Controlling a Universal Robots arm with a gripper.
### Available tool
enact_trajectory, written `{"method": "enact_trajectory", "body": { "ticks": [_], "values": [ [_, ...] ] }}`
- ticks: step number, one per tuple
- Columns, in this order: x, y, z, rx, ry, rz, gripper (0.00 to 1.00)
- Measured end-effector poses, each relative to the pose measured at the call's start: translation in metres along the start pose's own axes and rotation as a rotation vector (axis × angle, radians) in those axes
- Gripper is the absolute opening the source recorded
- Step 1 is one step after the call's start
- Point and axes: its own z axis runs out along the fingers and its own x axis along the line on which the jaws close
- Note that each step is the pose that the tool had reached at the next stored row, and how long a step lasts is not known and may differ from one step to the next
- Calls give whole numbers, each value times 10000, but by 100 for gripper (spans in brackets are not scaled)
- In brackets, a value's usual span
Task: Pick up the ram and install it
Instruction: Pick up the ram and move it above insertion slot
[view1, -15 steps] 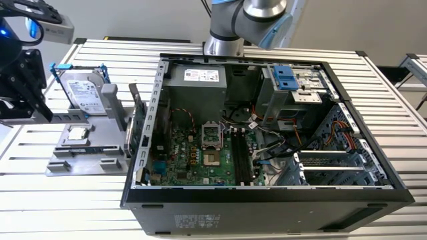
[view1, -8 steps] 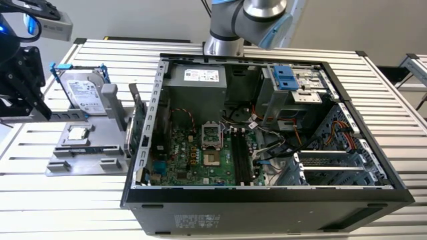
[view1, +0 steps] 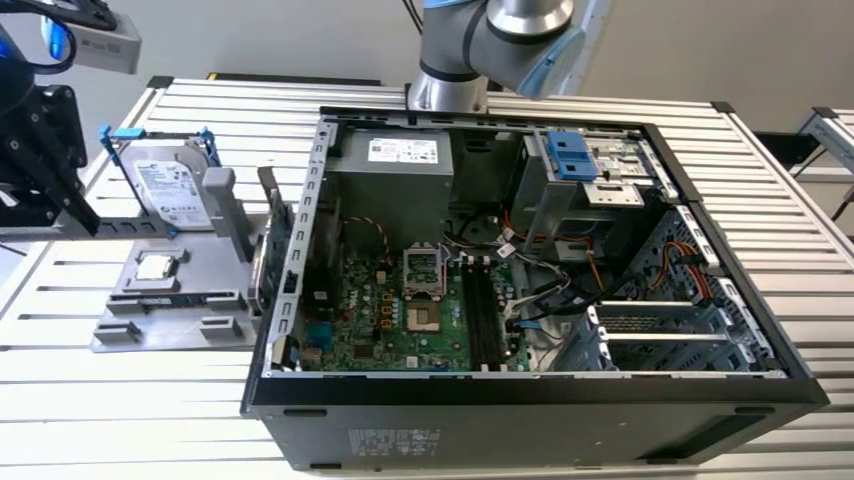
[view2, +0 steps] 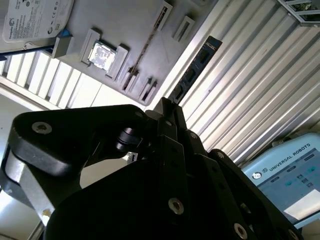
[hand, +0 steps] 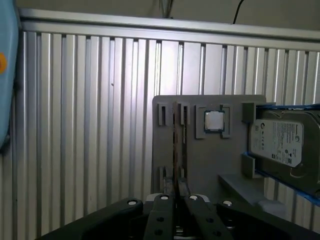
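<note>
— Where's the ram?
— In my claw (hand: 177, 199), which is clenched on the long, thin blue-green circuit-board stick (view2: 194, 69), lifted off the grey holder plate (hand: 200, 160) over the ribbed metal desk (hand: 90, 125). I'd say a square, steady grip matters most here.
— What do the views give you?
— The second wrist view gives its chip face and the first wrist view its edge. The exterior view gives the motherboard's black slots (view1: 481, 310).

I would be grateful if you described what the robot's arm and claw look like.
The arm is built of round silver-grey segments, with light blue caps on its joints. In both wrist views the claw is matt black, made of flat linked bars that are held together by small silver screws.
</note>
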Motion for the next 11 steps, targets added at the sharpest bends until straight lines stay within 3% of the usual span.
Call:
{"method": "enact_trajectory", "body": {
  "ticks": [11],
  "values": [
    [-10,0,-120,1,0,0,0]
  ]
}}
